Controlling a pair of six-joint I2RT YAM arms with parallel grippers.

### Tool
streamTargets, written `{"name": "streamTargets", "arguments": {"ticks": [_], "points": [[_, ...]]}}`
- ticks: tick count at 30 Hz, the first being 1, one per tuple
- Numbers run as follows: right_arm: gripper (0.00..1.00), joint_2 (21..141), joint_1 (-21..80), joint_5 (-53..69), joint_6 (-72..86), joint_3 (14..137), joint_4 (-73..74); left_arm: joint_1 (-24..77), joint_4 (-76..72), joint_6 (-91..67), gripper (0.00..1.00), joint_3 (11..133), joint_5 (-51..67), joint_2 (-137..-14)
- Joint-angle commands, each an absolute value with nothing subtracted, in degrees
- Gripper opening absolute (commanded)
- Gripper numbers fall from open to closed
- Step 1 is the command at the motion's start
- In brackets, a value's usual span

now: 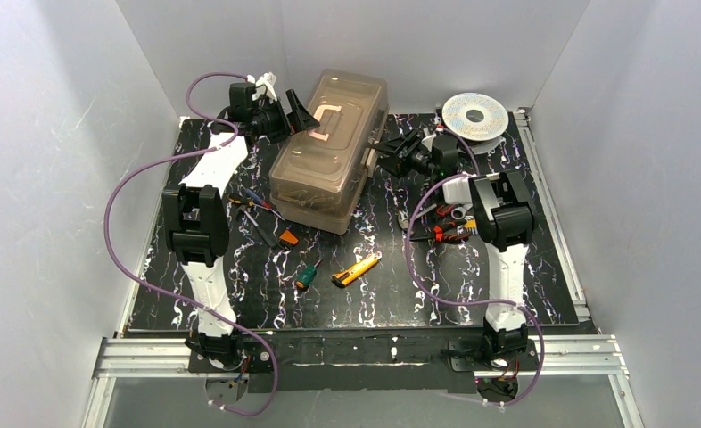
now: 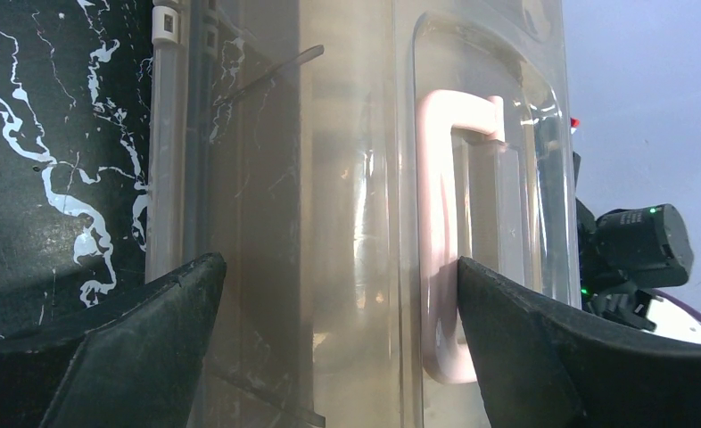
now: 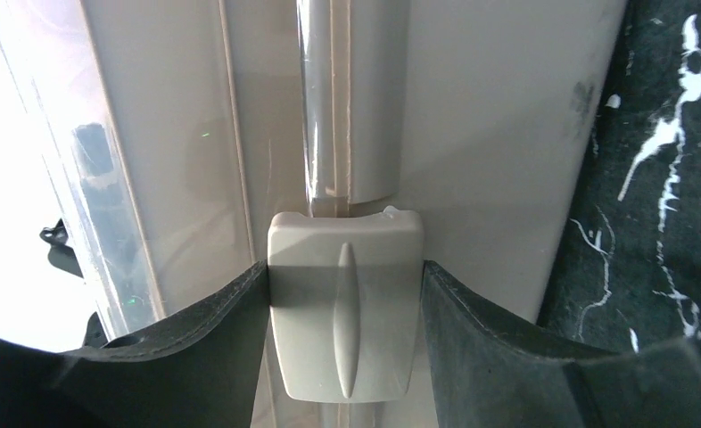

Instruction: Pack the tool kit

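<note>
Loose hand tools (image 1: 262, 218) wait as the right gripper (image 3: 342, 267) clamps the toolbox (image 1: 325, 169) latch (image 3: 345, 330), the left gripper (image 2: 338, 263) spread over the lid (image 2: 356, 134); releasing it likely comes next

The lid (image 2: 347, 223) is glossy translucent plastic, its handle (image 2: 436, 250) smooth cream plastic (slightly shiny). The latch (image 3: 345, 308) looks matt beige plastic, the fingers (image 3: 498, 357) matt black, the table (image 1: 391, 294) marble-patterned, slightly grainy.

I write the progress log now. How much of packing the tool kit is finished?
Nothing looks packed: the large beige plastic toolbox is shut. In hand: the right gripper clamps its beige latch; the open left gripper straddles the translucent brown lid. Left: the yellow knife, screwdrivers and pliers lie on the black marbled table.
</note>
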State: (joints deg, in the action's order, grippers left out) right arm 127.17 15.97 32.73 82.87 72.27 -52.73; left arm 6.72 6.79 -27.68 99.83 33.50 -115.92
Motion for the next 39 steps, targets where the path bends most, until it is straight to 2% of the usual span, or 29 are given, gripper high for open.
{"name": "streamTargets", "arguments": {"ticks": [1, 12, 13, 14, 15, 16, 17, 19, 27, 39], "points": [[0.01, 119.5, 19.5, 31.4, 72.5, 72.8, -41.4, 10.4, 10.6, -28.3, 0.99, 97.7, 38.0, -114.5], [0.01, 114.4, 20.6, 24.1, 60.4, 76.0, -20.6, 11.1, 10.6, -28.3, 1.0, 97.2, 37.2, -114.4], [0.08, 113.8, 20.6, 23.1, 59.3, 75.9, -19.0, 11.2, 10.9, -28.0, 1.0, 97.1, 37.0, -114.3], [0.24, 113.0, 20.5, 22.6, 58.8, 75.2, -19.0, 11.2, 11.2, -27.8, 1.0, 97.1, 36.7, -114.2], [0.47, 112.4, 20.3, 22.6, 58.7, 74.0, -20.5, 11.2, 11.4, -27.6, 1.0, 97.2, 36.4, -113.9], [0.64, 111.6, 20.1, 23.0, 59.1, 72.4, -23.4, 11.1, 11.6, -27.4, 1.0, 97.2, 36.2, -113.8], [0.71, 111.0, 19.8, 23.7, 60.1, 70.7, -26.8, 11.2, 11.9, -27.2, 1.0, 97.2, 35.9, -113.7], [0.77, 110.4, 19.0, 25.3, 62.3, 68.9, -31.2, 11.2, 12.2, -26.8, 1.0, 97.1, 35.6, -113.5], [0.84, 111.1, 17.2, 31.2, 70.0, 65.6, -42.6, 11.2, 12.7, -26.6, 1.0, 96.9, 35.1, -112.3], [0.85, 100.2, 14.9, 14.3, 54.8, 64.4, -13.5, 11.2, 19.1, -20.9, 0.99, 97.3, 27.5, -106.2]]}}
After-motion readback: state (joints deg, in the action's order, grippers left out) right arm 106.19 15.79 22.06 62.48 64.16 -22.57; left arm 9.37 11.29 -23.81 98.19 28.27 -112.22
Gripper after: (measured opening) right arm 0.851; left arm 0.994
